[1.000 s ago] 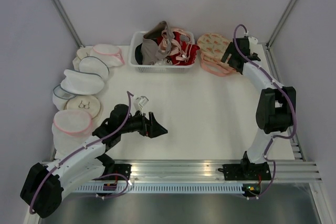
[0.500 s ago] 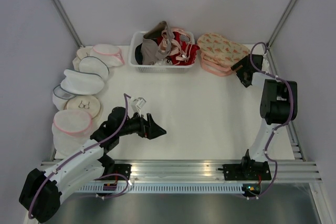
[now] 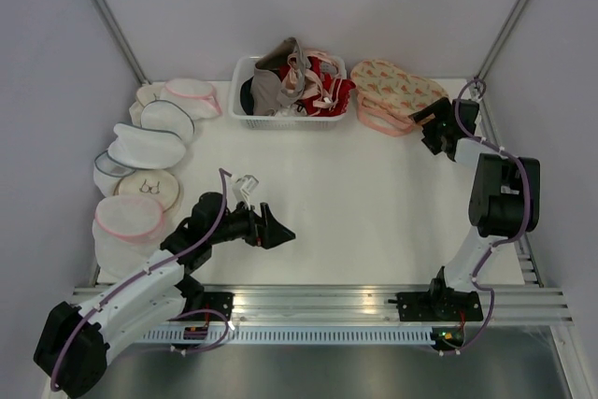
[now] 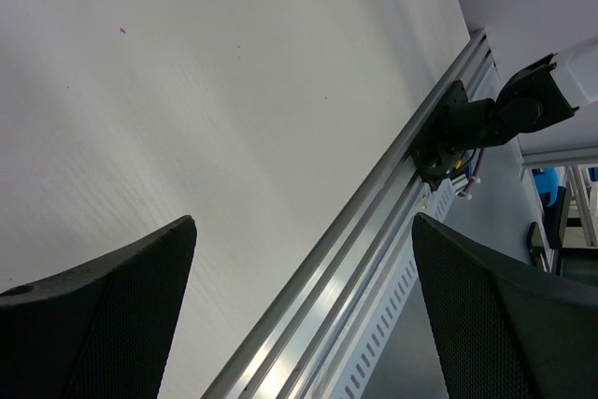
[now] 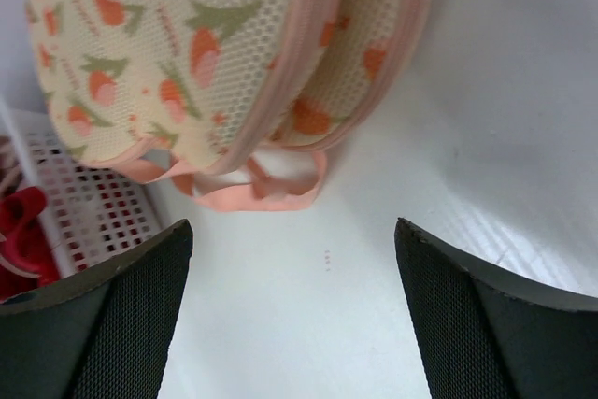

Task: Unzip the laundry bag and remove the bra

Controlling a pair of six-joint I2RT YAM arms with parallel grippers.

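Right gripper (image 5: 291, 226) just beside the laundry bag (image 5: 187, 53), not touching it, jaws apart
Left gripper (image 3: 283, 231), likewise parted, low over the table (image 3: 374, 203), well apart from the basket (image 3: 280, 121)

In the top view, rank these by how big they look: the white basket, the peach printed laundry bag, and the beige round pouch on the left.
1. white basket: widest footprint.
2. laundry bag: somewhat narrower, about as deep.
3. beige round pouch: clearly smallest, and partly overlapped by a neighbouring pouch.

No legible text, labels, brands or numbers anywhere in view.
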